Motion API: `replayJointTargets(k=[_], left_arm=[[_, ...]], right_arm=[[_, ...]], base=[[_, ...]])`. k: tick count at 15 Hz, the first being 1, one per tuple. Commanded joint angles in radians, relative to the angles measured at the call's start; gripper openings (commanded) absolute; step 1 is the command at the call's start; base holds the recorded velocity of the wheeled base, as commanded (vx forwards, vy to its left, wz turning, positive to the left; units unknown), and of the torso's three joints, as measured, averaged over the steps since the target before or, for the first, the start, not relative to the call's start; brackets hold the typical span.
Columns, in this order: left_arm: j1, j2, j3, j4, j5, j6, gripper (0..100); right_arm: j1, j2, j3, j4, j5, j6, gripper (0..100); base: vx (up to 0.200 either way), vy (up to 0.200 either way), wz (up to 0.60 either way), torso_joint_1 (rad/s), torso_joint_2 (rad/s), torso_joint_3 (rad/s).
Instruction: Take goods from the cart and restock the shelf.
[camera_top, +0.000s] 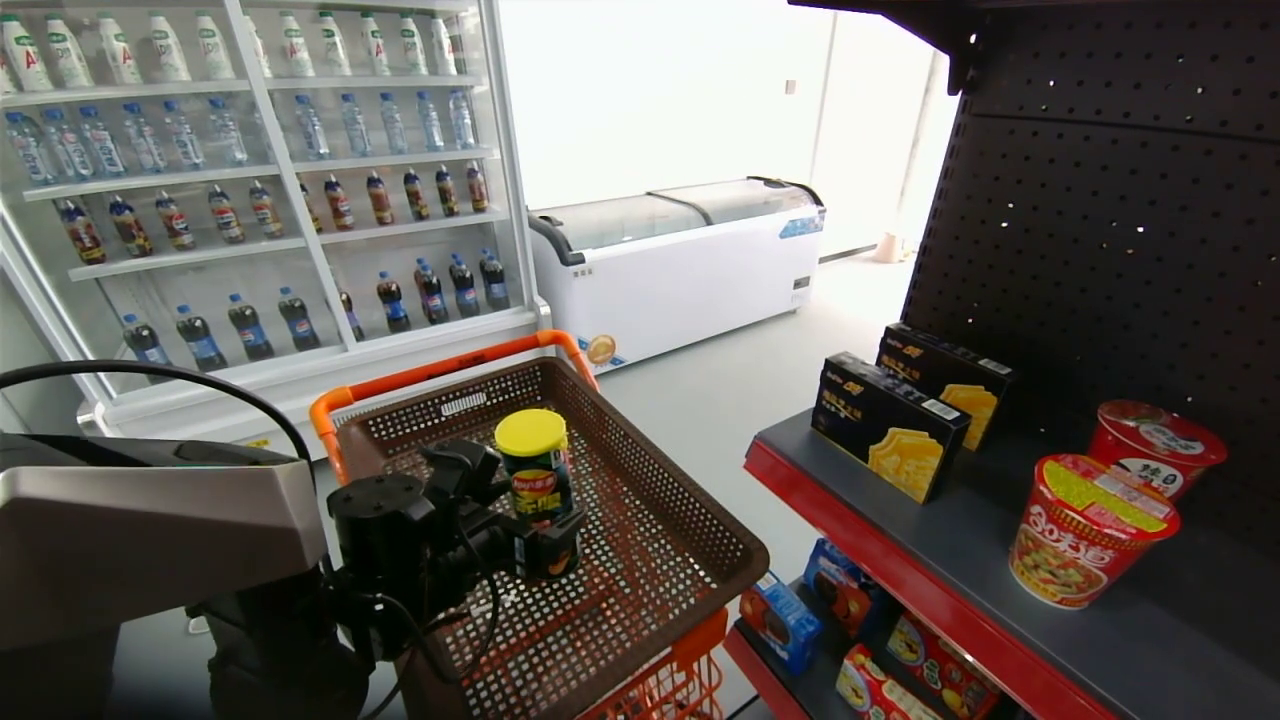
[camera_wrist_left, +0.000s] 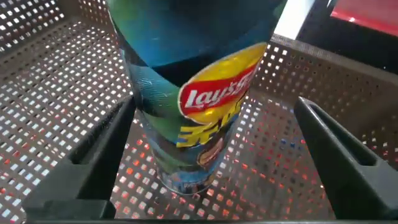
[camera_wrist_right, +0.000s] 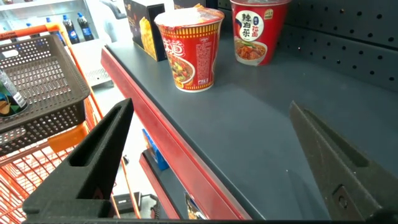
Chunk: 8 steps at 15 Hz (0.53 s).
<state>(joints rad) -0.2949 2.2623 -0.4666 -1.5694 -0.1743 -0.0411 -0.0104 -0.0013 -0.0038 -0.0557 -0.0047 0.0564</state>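
A chip can (camera_top: 537, 480) with a yellow lid stands upright in the brown mesh cart basket (camera_top: 690, 480). My left gripper (camera_top: 520, 545) is low in the basket, open, its fingers on either side of the can (camera_wrist_left: 193, 118) with a gap showing on one side. My right gripper (camera_wrist_right: 211, 109) hangs open and holds nothing, over the grey shelf board (camera_wrist_right: 261, 137) with its red front edge. On that shelf (camera_top: 960, 540) stand two red cup noodles (camera_top: 1085, 530) (camera_top: 1155, 445) and two black boxes (camera_top: 890, 425) (camera_top: 945, 375).
The cart's orange handle (camera_top: 440, 365) faces a glass-door drinks fridge (camera_top: 260, 180). A white chest freezer (camera_top: 680, 260) stands behind. The lower shelf holds blue and red packets (camera_top: 800, 610). Bare board lies in front of the cup noodles (camera_wrist_right: 189, 50).
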Motion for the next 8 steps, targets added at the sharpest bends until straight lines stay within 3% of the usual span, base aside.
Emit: replayJointTargets(k=[1, 3, 8], left_arm=[[0.0, 0.017, -0.003, -0.001, -0.001, 0.015, 100], [0.003, 0.036, -0.006, -0.001, 0.001, 0.044, 100], [0.011, 0.066, -0.073, -0.001, 0.001, 0.044, 100]], right_arm=[[0.0, 0.001, -0.001, -0.001, 0.0, 0.0, 100], [0.0, 0.001, 0.001, -0.001, 0.0, 0.0, 100], [0.0, 0.001, -0.001, 0.001, 0.0, 0.0, 100]], base=[[0.0, 0.0, 0.0, 0.0, 0.0, 0.0], [0.0, 0.0, 0.0, 0.0, 0.0, 0.0], [0.0, 0.0, 0.0, 0.0, 0.0, 0.0]])
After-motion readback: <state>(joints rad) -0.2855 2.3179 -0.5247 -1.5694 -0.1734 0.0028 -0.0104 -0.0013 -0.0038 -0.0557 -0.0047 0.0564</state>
